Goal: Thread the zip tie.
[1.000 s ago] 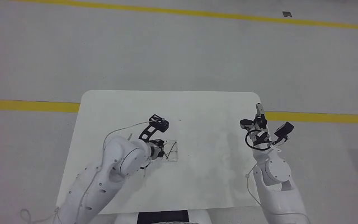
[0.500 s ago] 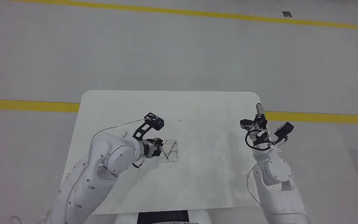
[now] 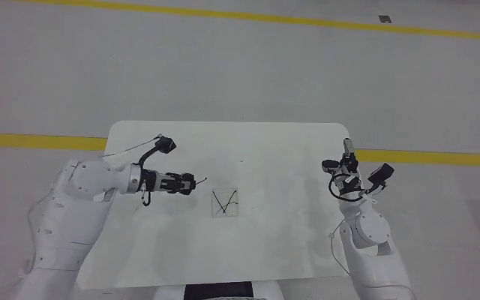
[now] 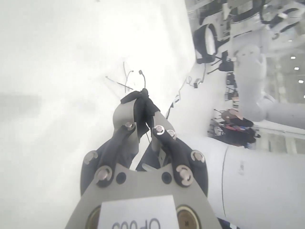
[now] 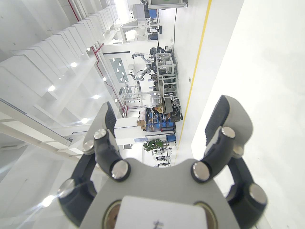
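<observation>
My left gripper [image 4: 142, 95] [image 3: 192, 181] is shut on a thin black zip tie [image 4: 144, 80], whose head end curves out past the fingertips above the white table [image 3: 285, 225]. It hovers left of a clear square holder [image 3: 226, 202] where other black zip ties [image 4: 122, 80] lie crossed. My right gripper [image 5: 164, 110] [image 3: 339, 163] stands open with nothing between its fingers, raised at the table's right edge and pointing off across the floor.
The white table has a small dark speck [image 3: 241, 160] near its middle. Yellow floor lines [image 3: 420, 156] run behind the table. The room's machinery [image 5: 164, 72] lies far beyond the right gripper.
My left arm has swung out to the left, away from the clear holder, carrying a zip tie in its shut gripper. The right arm has kept still.
</observation>
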